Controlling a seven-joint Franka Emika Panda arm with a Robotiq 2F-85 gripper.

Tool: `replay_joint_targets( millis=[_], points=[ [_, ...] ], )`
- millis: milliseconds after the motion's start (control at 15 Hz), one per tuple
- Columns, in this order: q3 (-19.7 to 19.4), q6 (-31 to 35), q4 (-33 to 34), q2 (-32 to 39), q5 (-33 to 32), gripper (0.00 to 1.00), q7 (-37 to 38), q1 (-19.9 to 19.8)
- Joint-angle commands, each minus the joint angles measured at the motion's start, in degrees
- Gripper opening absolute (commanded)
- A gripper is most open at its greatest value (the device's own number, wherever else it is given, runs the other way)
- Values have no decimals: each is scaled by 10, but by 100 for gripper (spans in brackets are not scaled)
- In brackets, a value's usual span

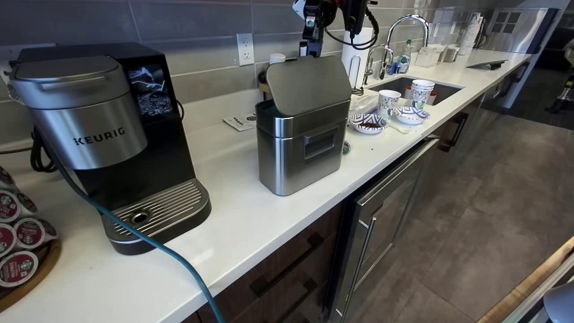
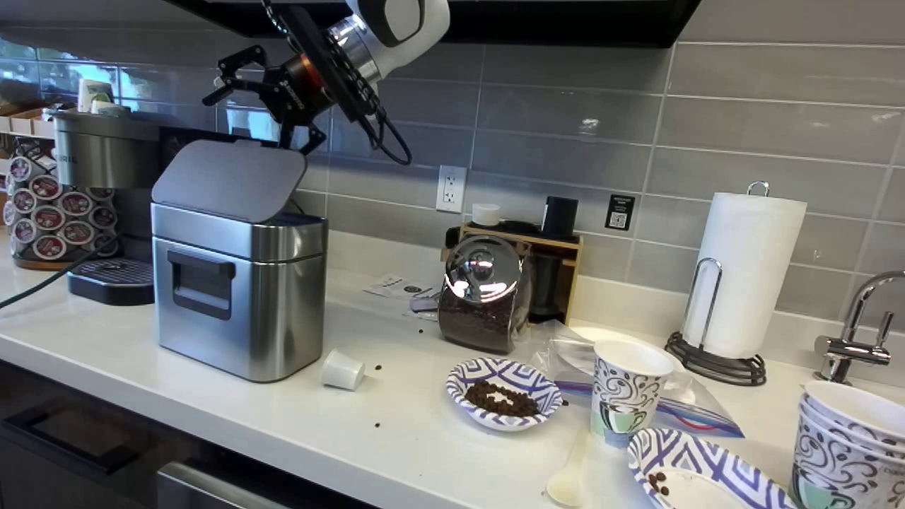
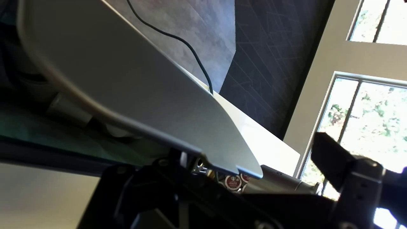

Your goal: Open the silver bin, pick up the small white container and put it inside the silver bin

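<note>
The silver bin point(image 1: 287, 166) point(image 2: 240, 318) stands on the counter with its lid point(image 1: 309, 83) point(image 2: 230, 177) point(image 3: 143, 86) raised and tilted. The bin's dark inside point(image 3: 105, 149) shows in the wrist view, with pale things in it. My gripper point(image 1: 309, 48) point(image 2: 247, 120) point(image 3: 246, 156) is above the bin with its fingers spread and nothing between them. One finger reaches down behind the lid's raised edge; I cannot tell whether it touches. The small white container point(image 2: 343, 370) lies on its side beside the bin; its green end point(image 1: 346, 148) just shows past the bin.
The Keurig coffee maker point(image 1: 89, 121) point(image 2: 106, 152) stands beside the bin. A glass jar point(image 2: 481, 304), a bowl of beans point(image 2: 503, 394), paper cups point(image 2: 629, 382) and a paper towel roll point(image 2: 749, 276) stand on the container's side. A cupboard point(image 2: 565, 21) hangs above.
</note>
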Motion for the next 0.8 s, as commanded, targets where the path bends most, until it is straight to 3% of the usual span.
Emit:
replay_joint_targets(
  millis=[0,733],
  points=[
    [-7,37,-93,-76,-13,100,-11,-2],
    [-24,32,-193,-168,-2,100,3,-5]
  ],
)
